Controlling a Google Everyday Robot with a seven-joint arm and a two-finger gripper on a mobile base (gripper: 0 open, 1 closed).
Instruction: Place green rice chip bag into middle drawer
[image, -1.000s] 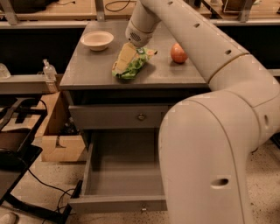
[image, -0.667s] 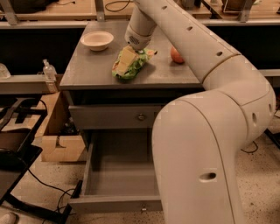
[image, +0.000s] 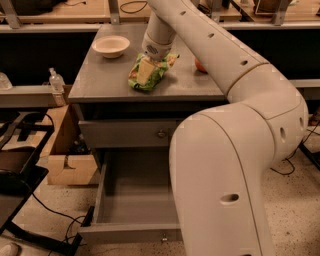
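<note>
The green rice chip bag (image: 159, 75) lies crinkled on the grey cabinet top (image: 100, 75), near its middle. My gripper (image: 146, 71) reaches down from the arm and rests on the bag's middle. The middle drawer (image: 131, 233) is pulled wide open below, its inside bare, with its small knob (image: 164, 239) on the front panel. The like drawer above it (image: 125, 134) is shut. My arm's big white links fill the right side and hide the drawer's right part.
A white bowl (image: 111, 46) stands at the cabinet top's back left. A red apple (image: 199, 65) peeks out behind my arm on the right. A cardboard box (image: 70, 162), a small bottle (image: 56, 80) and cables (image: 45, 207) sit on the left.
My arm's body has swung left in view and now covers most of the apple. The gripper has come down and is closing on the bag, which has not moved.
</note>
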